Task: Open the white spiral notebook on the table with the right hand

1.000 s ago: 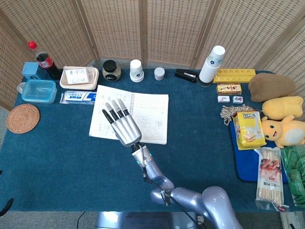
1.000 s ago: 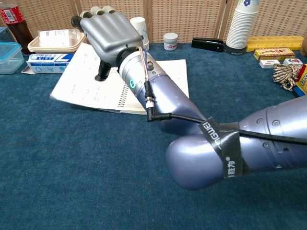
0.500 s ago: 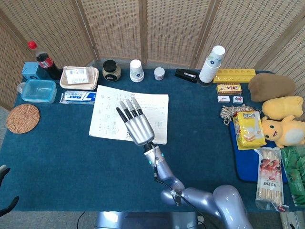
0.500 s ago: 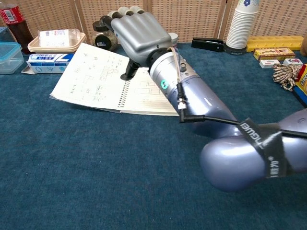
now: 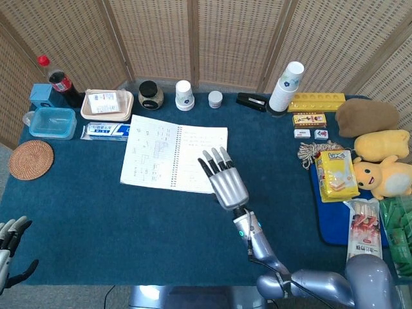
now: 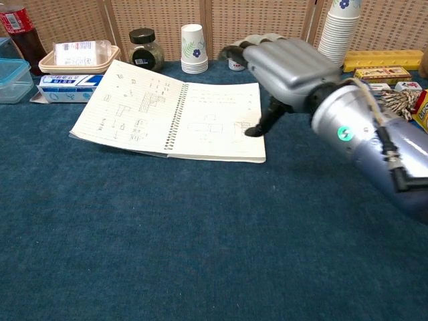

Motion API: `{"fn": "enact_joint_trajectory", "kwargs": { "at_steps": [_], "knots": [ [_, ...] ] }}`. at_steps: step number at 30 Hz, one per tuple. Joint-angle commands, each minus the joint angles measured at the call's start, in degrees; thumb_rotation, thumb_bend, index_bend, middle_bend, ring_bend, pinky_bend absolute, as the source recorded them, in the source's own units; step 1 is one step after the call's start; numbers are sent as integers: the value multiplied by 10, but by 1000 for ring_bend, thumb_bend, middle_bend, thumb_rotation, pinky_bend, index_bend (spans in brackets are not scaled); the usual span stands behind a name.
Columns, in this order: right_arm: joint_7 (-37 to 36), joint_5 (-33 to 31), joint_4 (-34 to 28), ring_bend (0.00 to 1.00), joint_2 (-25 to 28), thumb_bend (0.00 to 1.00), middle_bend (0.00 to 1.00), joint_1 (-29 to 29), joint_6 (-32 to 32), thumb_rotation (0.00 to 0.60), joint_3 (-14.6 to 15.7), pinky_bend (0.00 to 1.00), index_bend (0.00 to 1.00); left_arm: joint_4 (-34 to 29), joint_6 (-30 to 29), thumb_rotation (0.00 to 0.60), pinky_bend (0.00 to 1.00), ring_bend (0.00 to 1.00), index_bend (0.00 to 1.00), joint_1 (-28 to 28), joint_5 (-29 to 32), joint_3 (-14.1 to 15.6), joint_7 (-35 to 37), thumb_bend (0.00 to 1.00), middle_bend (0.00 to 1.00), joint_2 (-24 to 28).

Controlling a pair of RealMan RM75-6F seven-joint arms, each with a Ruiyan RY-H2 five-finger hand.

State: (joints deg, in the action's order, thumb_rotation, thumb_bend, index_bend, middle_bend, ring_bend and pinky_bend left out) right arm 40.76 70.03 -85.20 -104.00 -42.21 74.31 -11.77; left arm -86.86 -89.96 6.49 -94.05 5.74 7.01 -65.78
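The white spiral notebook [image 5: 174, 158] [image 6: 175, 110] lies open flat on the blue table, both pages showing pencil writing and sketches, the spiral running down the middle. My right hand [image 5: 224, 180] [image 6: 284, 70] hovers at the notebook's right edge, palm down, fingers straight and spread, holding nothing. Its thumb tip hangs just above the right page's outer edge in the chest view. My left hand [image 5: 9, 241] shows only at the lower left corner of the head view, off the table, fingers apart and empty.
Along the back stand a cola bottle [image 5: 60, 82], blue box [image 5: 51, 122], food tray [image 5: 107, 103], dark jar [image 5: 150, 94], paper cups [image 5: 184, 94] [image 5: 286, 87], stapler [image 5: 252, 102]. A woven coaster [image 5: 31, 159] lies left. Snacks, rope and plush toys [image 5: 381, 164] crowd the right.
My right hand has drawn back to the right, from over the notebook's left page and spiral to its right edge, uncovering both pages. My left hand has come into view at lower left.
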Motion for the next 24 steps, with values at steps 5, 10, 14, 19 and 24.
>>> {"fn": "enact_joint_trajectory", "kwargs": {
  "at_steps": [5,10,14,19,24],
  "knots": [
    [2,32,-90,35,85,131,140,113,106,600,84,72,132,-28,25,600,0,26,153,-17,19,-10,-25,271,77,12],
    [-35,68,-101,35,118,133,148,184,171,600,134,72,139,-36,35,600,0,26,152,-18,35,-12,-41,270,77,15],
    [-52,90,-94,32,135,132,148,224,203,600,159,72,145,-40,31,600,0,26,152,-13,41,-11,-45,271,77,16],
    [-70,100,-89,32,157,131,149,269,225,600,180,72,151,-39,29,600,0,26,152,-6,52,-9,-50,271,78,15],
    [-89,108,-78,32,173,131,149,302,234,600,189,72,171,-40,27,600,0,26,152,-1,61,-9,-64,271,78,12]
  ]
}}
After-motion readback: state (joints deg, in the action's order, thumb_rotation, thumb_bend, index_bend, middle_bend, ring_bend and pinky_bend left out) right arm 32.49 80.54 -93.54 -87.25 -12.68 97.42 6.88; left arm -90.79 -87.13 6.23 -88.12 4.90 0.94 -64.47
